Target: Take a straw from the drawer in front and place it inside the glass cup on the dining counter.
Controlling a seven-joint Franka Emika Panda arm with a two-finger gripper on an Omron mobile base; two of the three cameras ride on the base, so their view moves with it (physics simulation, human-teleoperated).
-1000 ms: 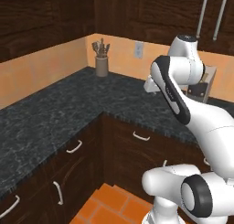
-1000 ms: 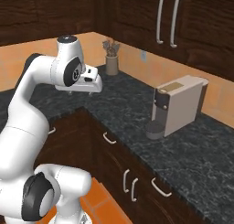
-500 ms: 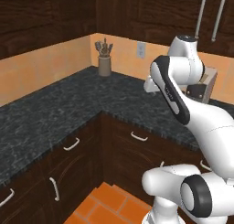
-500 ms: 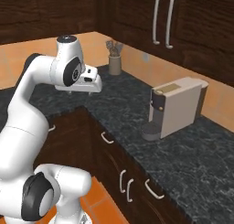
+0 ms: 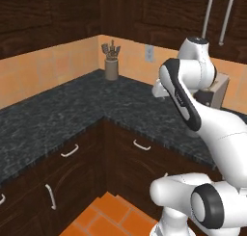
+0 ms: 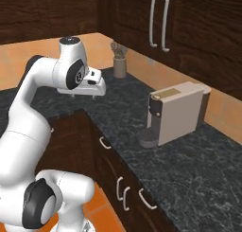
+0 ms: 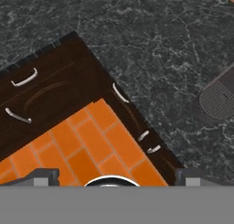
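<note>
Hand (image 6: pixel 84 96) wide open and empty, hovering above the floor in front of the black granite worktop (image 6: pixel 189 169)

Coffee machine (image 5: pixel 215 91) mostly hidden behind the arm in the left base view; in the hand view, cut off at the right edge. Utensils in the holder (image 6: pixel 119 65) too small to tell apart. Drawer (image 7: pixel 124 102) fronts closed, contents hidden.

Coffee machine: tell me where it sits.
The coffee machine stands on the black granite worktop, right of centre in the right base view, beyond the open gripper.
</note>
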